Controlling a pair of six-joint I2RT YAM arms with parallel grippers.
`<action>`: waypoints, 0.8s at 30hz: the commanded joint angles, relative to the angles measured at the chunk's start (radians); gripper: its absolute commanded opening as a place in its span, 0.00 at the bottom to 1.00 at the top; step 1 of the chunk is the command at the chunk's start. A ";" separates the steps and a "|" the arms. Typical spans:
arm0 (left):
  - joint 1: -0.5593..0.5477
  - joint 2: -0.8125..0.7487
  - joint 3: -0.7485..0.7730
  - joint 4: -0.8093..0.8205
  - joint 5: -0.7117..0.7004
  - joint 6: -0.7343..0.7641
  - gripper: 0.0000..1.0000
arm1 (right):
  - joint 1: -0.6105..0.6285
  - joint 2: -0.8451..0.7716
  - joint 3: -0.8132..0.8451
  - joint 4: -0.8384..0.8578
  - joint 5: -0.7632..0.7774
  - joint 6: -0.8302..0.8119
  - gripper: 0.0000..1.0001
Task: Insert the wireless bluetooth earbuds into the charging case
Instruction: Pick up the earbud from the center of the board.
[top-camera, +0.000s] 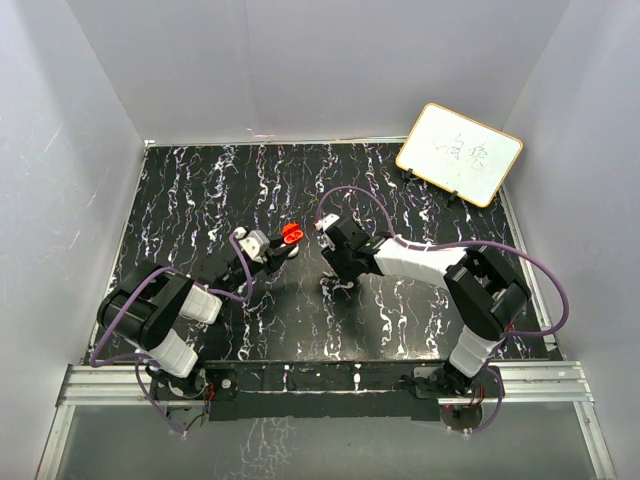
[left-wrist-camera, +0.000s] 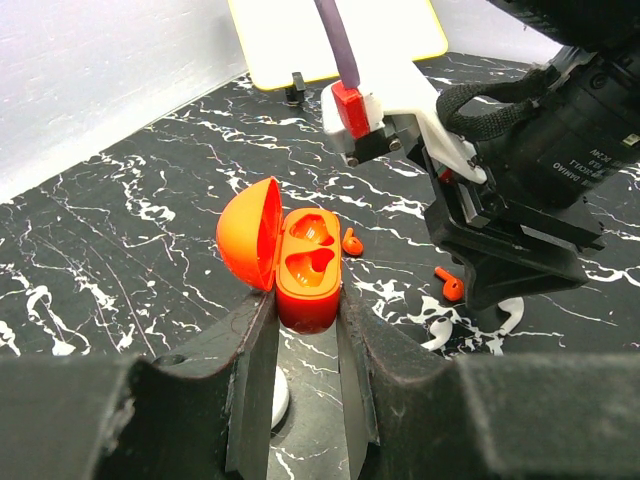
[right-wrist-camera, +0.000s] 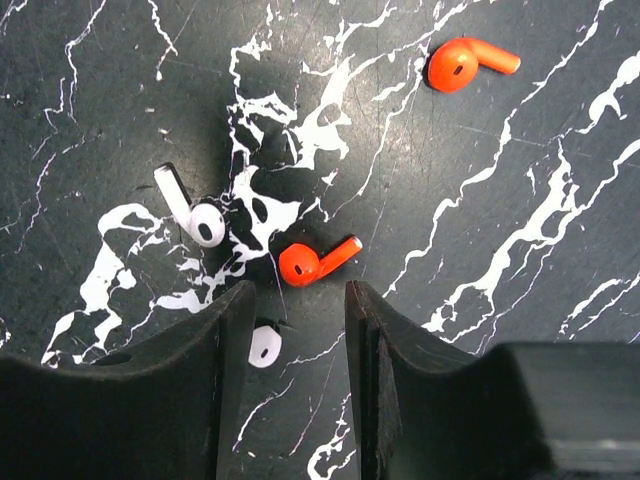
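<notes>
Wireless bluetooth earbuds, red, two: nearer earbud flat on the black marbled table, farther earbud well apart beyond it. Probably featherlight, rigid, glossy, apt to skid or flick away; best pinched across the bulb, stem left free. Right gripper: jaws spread, empty, nearer earbud just ahead of the gap. Charging case: lid open, both sockets vacant, pinched low on the body by left gripper. White earbuds close by, not wanted.
</notes>
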 joint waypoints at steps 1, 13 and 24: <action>0.006 -0.042 -0.007 0.185 0.011 0.020 0.00 | 0.004 0.002 -0.007 0.080 0.028 -0.022 0.38; 0.006 -0.062 -0.022 0.185 -0.006 0.035 0.00 | 0.007 0.019 -0.015 0.105 0.031 -0.030 0.33; 0.007 -0.063 -0.023 0.186 -0.009 0.040 0.00 | 0.015 0.034 -0.019 0.109 0.036 -0.033 0.30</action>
